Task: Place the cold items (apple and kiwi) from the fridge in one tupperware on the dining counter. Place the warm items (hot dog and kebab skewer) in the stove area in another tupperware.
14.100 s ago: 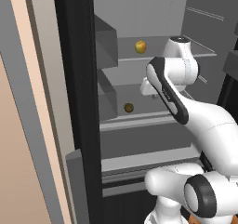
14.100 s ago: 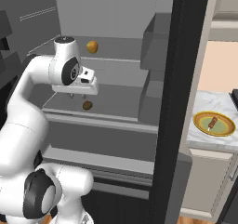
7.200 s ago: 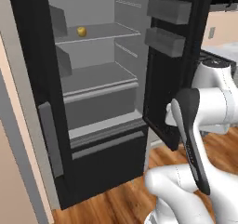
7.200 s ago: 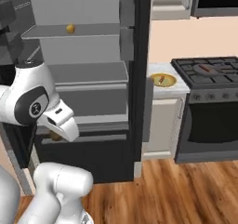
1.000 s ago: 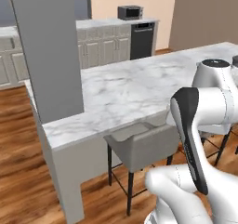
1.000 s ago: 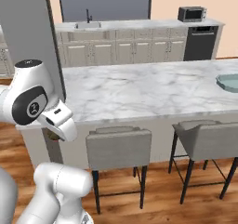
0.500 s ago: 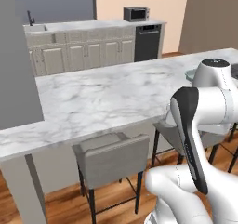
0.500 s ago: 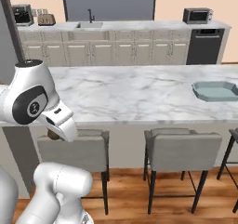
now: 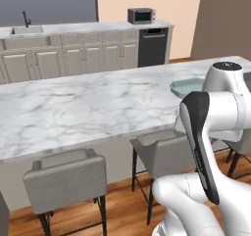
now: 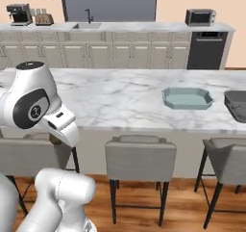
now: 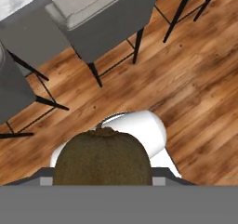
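Base had swung along the counter [image 10: 120, 101] bringing the pale tupperware [image 10: 187, 98] into view, gripper [image 11: 103, 183] part-closed around the kiwi [image 11: 102, 160], ready for drop-off.

even, bright rendered light, soft faint shadows under the stools, slight pixel blur, no glare
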Motion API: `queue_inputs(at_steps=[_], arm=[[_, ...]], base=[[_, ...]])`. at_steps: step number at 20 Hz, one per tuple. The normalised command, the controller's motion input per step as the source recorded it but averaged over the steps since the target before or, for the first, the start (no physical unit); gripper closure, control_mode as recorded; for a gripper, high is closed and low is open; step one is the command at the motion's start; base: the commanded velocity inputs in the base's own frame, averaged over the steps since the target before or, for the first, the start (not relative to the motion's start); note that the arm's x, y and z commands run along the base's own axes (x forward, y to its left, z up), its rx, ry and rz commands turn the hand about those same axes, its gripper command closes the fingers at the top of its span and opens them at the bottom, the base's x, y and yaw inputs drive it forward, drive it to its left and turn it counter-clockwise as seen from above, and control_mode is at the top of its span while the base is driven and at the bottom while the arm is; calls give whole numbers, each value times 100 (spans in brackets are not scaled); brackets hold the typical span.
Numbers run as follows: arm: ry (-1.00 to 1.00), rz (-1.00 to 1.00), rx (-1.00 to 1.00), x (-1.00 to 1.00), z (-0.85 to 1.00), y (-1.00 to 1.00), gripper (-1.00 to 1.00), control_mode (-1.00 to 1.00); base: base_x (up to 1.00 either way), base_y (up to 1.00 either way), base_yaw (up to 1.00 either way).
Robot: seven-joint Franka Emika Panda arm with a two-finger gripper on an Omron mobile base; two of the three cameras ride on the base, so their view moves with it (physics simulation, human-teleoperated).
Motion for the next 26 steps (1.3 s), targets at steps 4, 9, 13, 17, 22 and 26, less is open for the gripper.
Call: queue_inputs(at_steps=[4, 9, 13, 17, 22, 26], arm=[[0, 0, 0, 0, 0, 0, 100, 100], [0, 0, 0, 0, 0, 0, 100, 100], [0, 0, 0, 0, 0, 0, 100, 100], [0, 0, 0, 0, 0, 0, 100, 100], [0, 0, 0, 0, 0, 0, 100, 100], [0, 0, 0, 0, 0, 0, 100, 100]], base=[[20, -100, 16], [28, -100, 14], [35, -100, 11], [35, -100, 8], [43, -100, 6], [65, -100, 5]])
